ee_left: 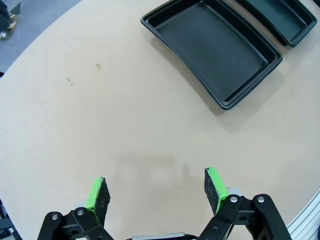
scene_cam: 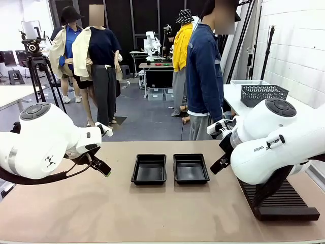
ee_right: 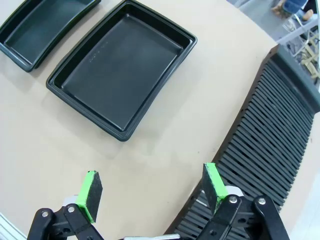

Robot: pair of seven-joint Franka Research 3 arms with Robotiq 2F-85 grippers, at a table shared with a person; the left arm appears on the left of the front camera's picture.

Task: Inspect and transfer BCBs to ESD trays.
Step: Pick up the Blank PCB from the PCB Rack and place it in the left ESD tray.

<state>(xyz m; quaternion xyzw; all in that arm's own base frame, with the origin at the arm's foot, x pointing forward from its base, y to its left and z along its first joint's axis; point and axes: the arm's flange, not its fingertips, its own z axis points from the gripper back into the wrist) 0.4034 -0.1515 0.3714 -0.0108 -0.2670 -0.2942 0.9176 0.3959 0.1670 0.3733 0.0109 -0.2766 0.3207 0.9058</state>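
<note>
Beige worktop (scene_cam: 101, 213), ribbed black rack (scene_cam: 279, 201) at robot's right. Two ESD trays (scene_cam: 149, 169) side by side mid-worktop, just apart, both bare inside. Left tool (ee_left: 156, 187) over bare worktop near left tray (ee_left: 215, 50), jaws wide, holding nothing. Right tool (ee_right: 150, 187) likewise, between right tray (ee_right: 122, 67) and rack. Looks like pre-pick; the next move needs a BCB to grasp and inspect.
</note>
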